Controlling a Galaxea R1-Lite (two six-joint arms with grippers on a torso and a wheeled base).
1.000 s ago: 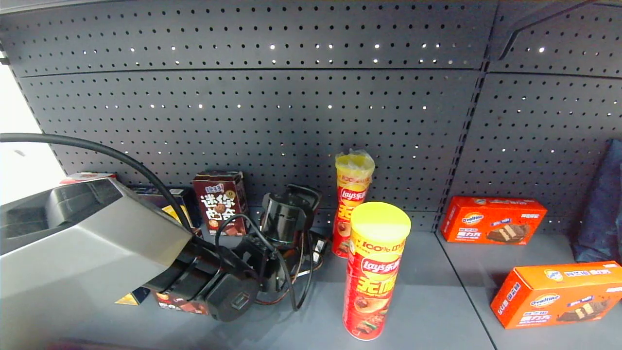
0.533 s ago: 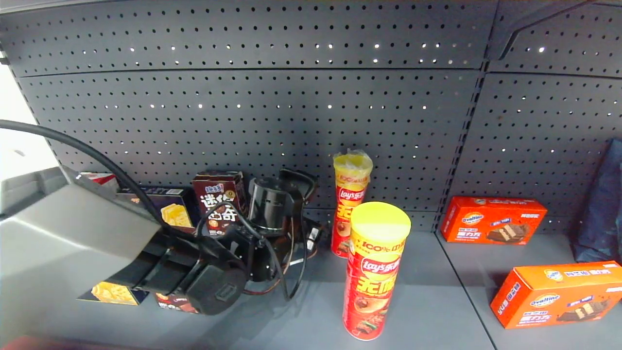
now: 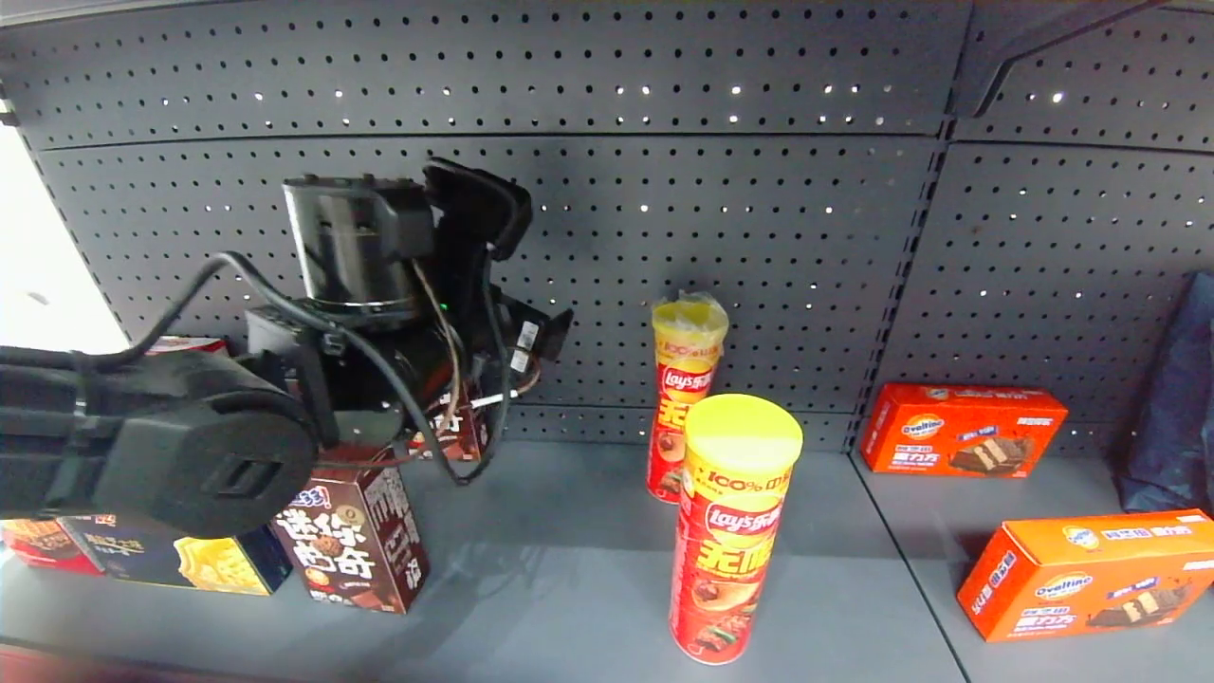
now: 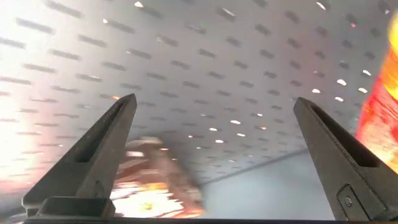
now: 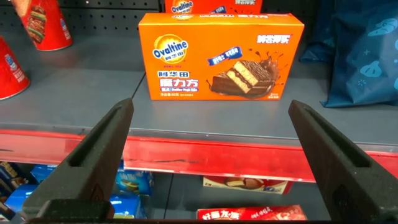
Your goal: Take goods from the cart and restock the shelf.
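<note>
Left tool (image 4: 214, 99) hangs spread wide and empty, up before the pegboard (image 3: 664, 190). The brown box (image 3: 356, 536) stands upright on the shelf (image 3: 569, 569), just beside a blue box (image 3: 180, 560). Right tool (image 5: 210, 104) is spread too, facing an orange box (image 5: 221, 56).

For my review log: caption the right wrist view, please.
The right gripper, fingers open, faces an orange chocolate-wafer box on the grey shelf.

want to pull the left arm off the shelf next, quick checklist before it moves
1. left gripper open and empty: ok
2. right gripper open and empty: ok
3. front brown box upright on the shelf: ok
4. left arm's cables clear of the back brown box: cannot tell
5. front chip can upright, apart from the arm: ok
</note>
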